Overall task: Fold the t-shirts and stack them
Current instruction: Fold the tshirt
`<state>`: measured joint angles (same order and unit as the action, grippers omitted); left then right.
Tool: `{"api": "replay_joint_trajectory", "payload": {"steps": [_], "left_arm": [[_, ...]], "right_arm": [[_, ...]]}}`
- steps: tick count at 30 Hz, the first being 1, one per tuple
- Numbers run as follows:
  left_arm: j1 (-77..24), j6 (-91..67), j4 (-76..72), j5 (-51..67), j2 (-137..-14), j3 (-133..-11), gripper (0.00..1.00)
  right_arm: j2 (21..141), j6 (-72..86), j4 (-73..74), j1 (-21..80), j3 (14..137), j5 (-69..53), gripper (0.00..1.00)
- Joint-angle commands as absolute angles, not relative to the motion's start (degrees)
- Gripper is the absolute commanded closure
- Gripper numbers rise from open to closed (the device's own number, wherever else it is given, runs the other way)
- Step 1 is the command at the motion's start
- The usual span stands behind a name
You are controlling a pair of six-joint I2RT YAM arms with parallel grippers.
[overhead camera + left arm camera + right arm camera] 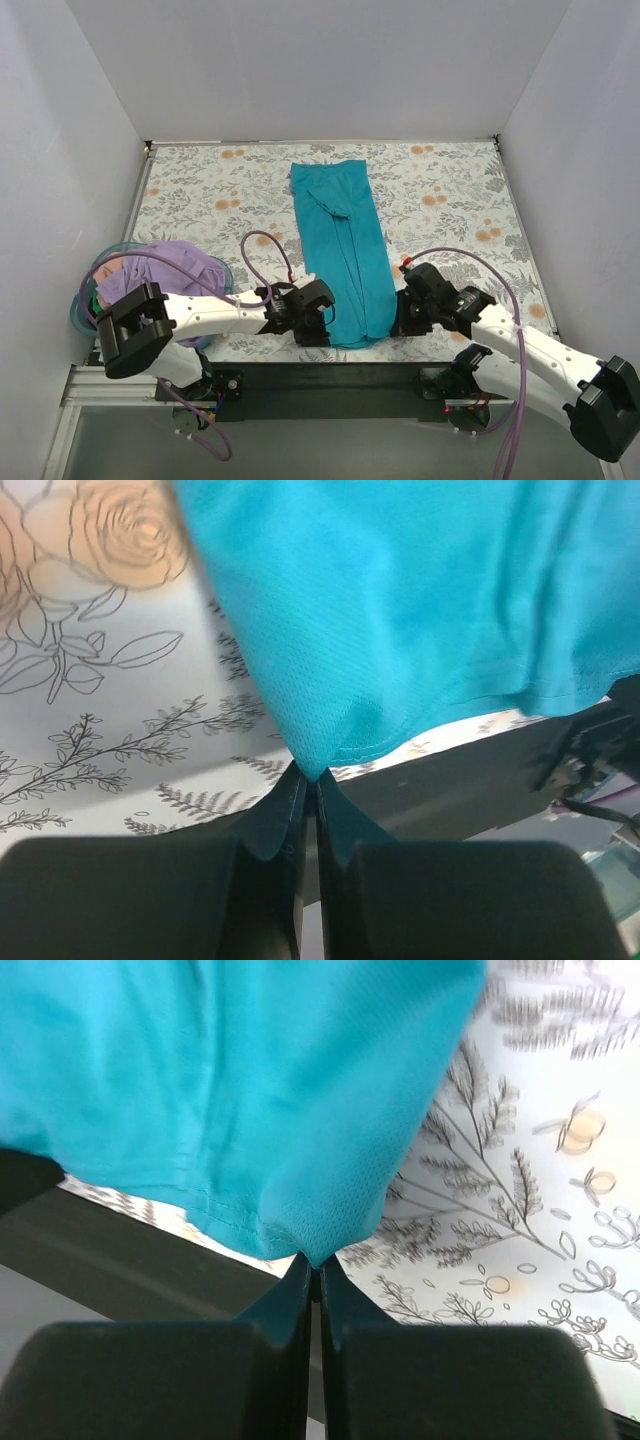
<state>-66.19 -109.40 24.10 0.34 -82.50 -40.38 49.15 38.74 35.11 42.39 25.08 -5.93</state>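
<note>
A teal-blue t-shirt [342,245] lies folded into a long narrow strip down the middle of the floral table. My left gripper [318,318] is shut on its near left corner [312,758]. My right gripper [400,318] is shut on its near right corner [318,1245]. Both corners are pinched at the fingertips, close to the table's near edge. A lavender purple t-shirt [165,268] lies bunched in a blue basket [82,318] at the left. Some pinkish cloth shows beside it.
White walls close in the table on the left, back and right. The table's near edge [300,355] and a black rail run just on the near side of both grippers. Purple cables loop over both arms.
</note>
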Motion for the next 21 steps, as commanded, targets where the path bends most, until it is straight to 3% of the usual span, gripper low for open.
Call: {"api": "replay_joint_trajectory", "payload": {"steps": [1,11,21], "left_arm": [[-65.48,-107.58,27.33,-5.62,-78.84,-44.73,1.00],[-53.18,-100.73,22.51,-3.43,-80.68,-50.44,1.00],[-43.95,-95.45,21.01,-4.13,-86.57,-60.02,1.00]], "right_arm": [[51.32,37.36,34.02,42.19,31.37,-1.85,0.99],[63.62,34.19,28.04,40.26,47.27,9.58,0.99],[78.83,28.83,17.86,31.65,59.49,4.49,0.99]]}}
